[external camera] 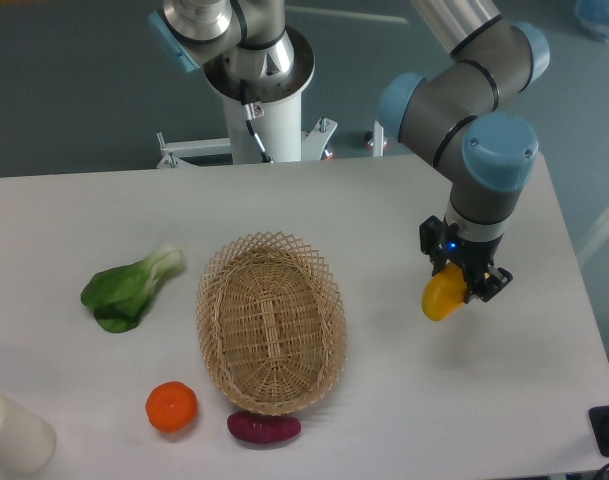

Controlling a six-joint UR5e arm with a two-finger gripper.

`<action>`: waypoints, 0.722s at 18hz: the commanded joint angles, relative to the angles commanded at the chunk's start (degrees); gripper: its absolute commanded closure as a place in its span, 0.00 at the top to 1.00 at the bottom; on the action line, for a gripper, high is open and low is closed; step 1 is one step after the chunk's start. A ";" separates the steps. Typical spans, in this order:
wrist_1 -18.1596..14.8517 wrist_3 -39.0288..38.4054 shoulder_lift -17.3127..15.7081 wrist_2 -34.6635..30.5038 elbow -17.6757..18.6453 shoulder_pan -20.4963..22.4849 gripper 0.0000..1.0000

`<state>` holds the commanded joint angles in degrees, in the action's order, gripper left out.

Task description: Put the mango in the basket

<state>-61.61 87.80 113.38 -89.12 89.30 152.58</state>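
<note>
The mango [442, 296] is a smooth yellow-orange fruit held in my gripper [464, 278] at the right side of the table, lifted a little above the surface. The gripper is shut on its upper end, and the mango hangs down to the left below the fingers. The basket [271, 322] is an oval light tan wicker basket with a lattice rim, lying in the middle of the table, well to the left of the gripper. Nothing lies inside it.
A green bok choy [129, 288] lies left of the basket. A round orange fruit [172, 407] and a purple-red sweet potato [264, 428] lie by the basket's front edge. A white cylinder [14, 435] stands at the front left corner. The robot base [259, 90] stands behind the table.
</note>
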 joint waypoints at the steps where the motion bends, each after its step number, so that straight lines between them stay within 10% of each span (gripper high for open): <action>1: 0.00 0.00 0.00 0.00 0.00 0.00 0.33; 13: 0.44 -4.56 0.70 0.61 -0.88 -2.63 0.33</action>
<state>-61.17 83.24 114.08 -88.51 88.42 149.94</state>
